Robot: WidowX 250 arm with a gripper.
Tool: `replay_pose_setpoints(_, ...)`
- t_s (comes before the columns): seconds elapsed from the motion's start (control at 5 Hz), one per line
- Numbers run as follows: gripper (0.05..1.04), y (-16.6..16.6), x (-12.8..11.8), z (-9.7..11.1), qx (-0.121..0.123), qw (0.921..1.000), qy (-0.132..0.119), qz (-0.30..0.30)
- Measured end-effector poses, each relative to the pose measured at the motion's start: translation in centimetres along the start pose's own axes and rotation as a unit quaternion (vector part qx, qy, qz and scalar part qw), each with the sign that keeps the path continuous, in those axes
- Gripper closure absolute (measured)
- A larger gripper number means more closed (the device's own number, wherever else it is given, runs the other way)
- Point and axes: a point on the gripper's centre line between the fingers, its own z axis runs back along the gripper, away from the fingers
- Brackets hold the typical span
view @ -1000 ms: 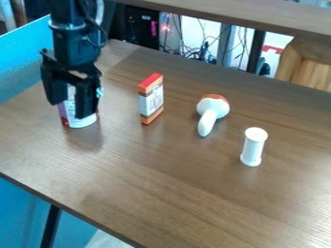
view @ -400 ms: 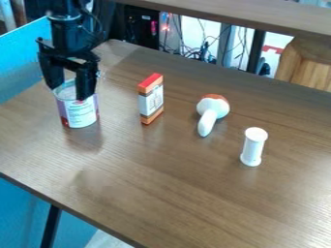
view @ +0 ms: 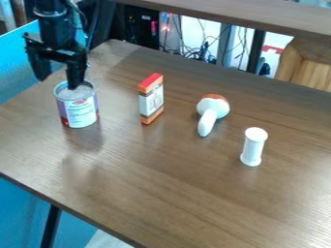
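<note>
While the pincer (view: 57, 84) hangs spread, upright silver-rimmed can (view: 79, 112), white label, purple-and-red sides

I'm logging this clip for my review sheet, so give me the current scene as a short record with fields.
surface: brown wooden table
gripper: black gripper, upper left, fingers apart, nothing held
nearest thing: labelled can, upright, below the gripper in the picture
contact with can: cannot tell
right of can: orange, white and red box, standing on end
further right: white mushroom-shaped object with orange-brown top, lying down
far right: white spool-shaped cylinder, upright
</note>
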Motion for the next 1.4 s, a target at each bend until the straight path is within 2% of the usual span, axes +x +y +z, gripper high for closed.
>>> replay_pose_setpoints(0.2, 0.082, 1.3, 1.1, -0.5, -0.003, 0.9991, 0.004, 0.042)
replay_pose_setpoints(0.4, 0.082, 2.1, 1.8, -1.0, -0.003, 0.9983, 0.010, 0.057)
replay_pose_setpoints(0.6, 0.082, 2.2, 2.2, -2.7, -0.005, 0.9977, 0.023, 0.063)
replay_pose_setpoints(0.8, 0.082, 1.7, 2.5, -3.7, -0.019, 0.9977, 0.028, 0.058)
replay_pose_setpoints(1.0, 0.082, 1.5, 3.0, -3.7, -0.023, 0.9976, 0.015, 0.064)
replay_pose_setpoints(1.2, 0.082, 1.3, 2.7, -3.9, -0.018, 0.9976, 0.016, 0.065)
replay_pose_setpoints(1.4, 0.082, 0.7, 2.2, -4.1, -0.027, 0.9976, 0.025, 0.059)
